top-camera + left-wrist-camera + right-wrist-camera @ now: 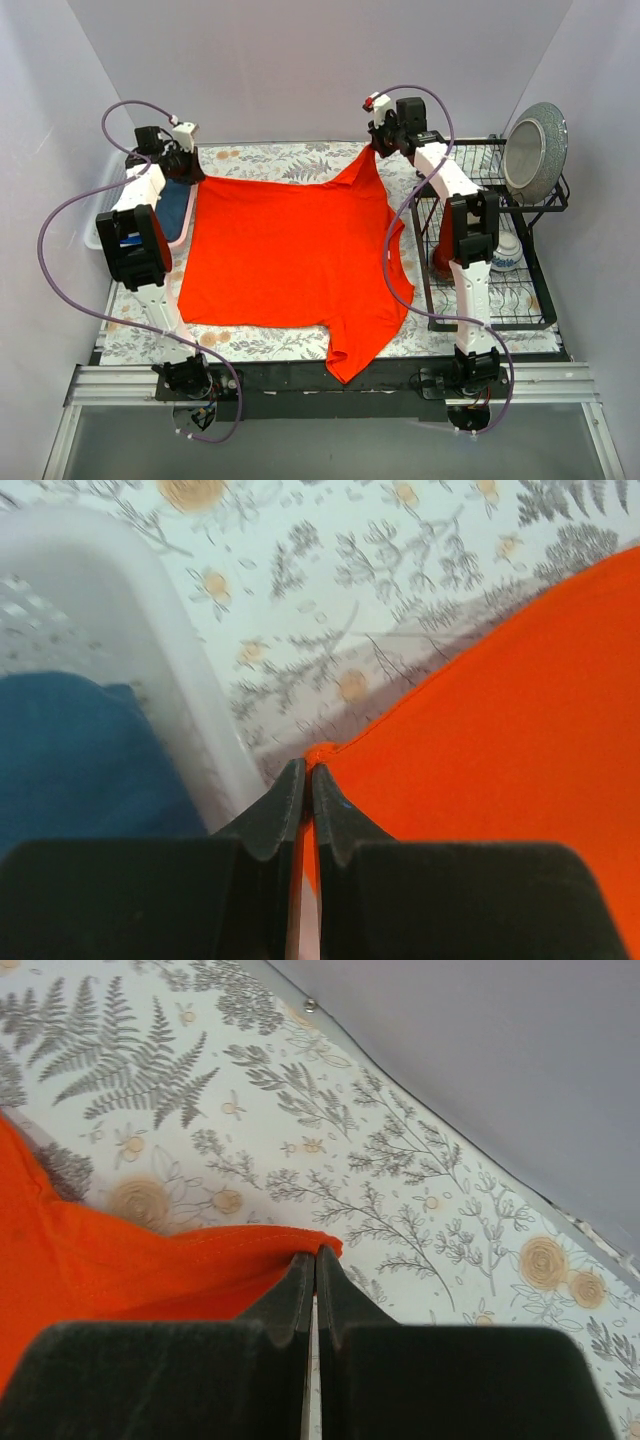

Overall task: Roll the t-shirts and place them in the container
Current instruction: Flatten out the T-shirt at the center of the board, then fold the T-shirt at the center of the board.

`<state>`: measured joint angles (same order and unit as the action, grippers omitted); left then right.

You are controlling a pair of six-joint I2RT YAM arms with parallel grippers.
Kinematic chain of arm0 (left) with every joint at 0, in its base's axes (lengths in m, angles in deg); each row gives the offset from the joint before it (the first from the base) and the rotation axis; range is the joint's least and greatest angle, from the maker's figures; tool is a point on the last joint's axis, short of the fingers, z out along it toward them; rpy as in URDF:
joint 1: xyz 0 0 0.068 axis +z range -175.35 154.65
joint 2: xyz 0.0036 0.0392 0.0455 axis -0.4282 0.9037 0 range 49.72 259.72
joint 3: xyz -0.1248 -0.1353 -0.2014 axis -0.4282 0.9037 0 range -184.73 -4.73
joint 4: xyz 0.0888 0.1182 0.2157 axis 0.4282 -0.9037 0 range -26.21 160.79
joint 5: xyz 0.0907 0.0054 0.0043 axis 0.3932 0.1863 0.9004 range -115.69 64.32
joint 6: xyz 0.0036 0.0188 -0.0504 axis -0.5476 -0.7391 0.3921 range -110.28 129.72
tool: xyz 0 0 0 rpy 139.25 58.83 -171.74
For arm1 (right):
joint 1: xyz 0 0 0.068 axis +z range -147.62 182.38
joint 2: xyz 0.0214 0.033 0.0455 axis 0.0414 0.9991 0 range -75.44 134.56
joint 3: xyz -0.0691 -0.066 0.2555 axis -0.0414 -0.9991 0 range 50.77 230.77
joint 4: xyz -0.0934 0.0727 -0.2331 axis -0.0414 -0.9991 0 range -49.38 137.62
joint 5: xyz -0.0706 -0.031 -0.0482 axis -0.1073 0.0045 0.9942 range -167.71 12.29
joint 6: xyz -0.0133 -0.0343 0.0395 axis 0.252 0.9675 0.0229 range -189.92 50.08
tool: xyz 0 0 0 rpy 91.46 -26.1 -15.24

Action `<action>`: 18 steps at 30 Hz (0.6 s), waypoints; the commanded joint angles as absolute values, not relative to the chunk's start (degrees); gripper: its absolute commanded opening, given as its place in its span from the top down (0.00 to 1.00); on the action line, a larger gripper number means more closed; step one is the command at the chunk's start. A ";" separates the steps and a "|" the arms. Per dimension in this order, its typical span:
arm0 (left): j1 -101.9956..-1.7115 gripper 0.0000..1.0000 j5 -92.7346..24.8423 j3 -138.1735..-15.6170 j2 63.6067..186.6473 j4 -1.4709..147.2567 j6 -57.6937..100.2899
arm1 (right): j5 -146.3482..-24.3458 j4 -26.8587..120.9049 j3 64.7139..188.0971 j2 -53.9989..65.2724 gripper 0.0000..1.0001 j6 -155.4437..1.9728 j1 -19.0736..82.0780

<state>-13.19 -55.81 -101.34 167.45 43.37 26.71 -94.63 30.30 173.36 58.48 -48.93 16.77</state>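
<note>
The orange-red t-shirt [290,250] lies spread on the floral table, one sleeve hanging over the near edge. My left gripper [192,170] is shut on its far left corner; the left wrist view shows the fabric [500,710] pinched between the black fingertips [290,790]. My right gripper [378,145] is shut on the far right corner and lifts it a little; the hem [200,1255] is clamped at the tips [300,1270]. A blue t-shirt [172,212] lies in a white basket [100,235] on the left, also in the left wrist view [80,760].
A black dish rack [490,250] stands at the right with a grey plate [535,150], a white-blue cup [505,255] and a dark-red bowl [442,262]. The white basket wall [190,710] is close beside the left fingers. The back wall [480,1050] is near.
</note>
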 commanded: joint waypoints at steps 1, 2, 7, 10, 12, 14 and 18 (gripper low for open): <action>-12.96 1.00 -52.84 -108.33 169.60 45.30 24.57 | -85.02 36.01 175.85 59.64 0.99 -47.77 17.05; -13.14 1.00 -52.84 -108.96 170.47 45.30 24.75 | -84.65 37.84 175.49 59.56 0.99 -47.77 17.05; -13.40 1.00 -53.46 -110.72 170.84 45.21 25.54 | -84.56 36.90 175.31 59.29 0.99 -47.69 17.49; -13.49 1.00 -55.38 -110.72 168.99 43.38 25.54 | -85.61 34.97 173.21 56.75 0.99 -46.98 17.67; -13.66 1.00 -56.44 -110.11 166.98 42.40 25.19 | -86.67 32.69 170.31 53.68 0.99 -46.46 17.84; -13.75 1.00 -57.76 -108.45 165.57 41.26 24.32 | -87.11 31.28 167.42 49.91 0.99 -46.37 18.28; -13.84 1.00 -59.61 -104.50 161.44 40.21 22.47 | -87.02 30.04 157.15 43.22 0.99 -45.76 19.69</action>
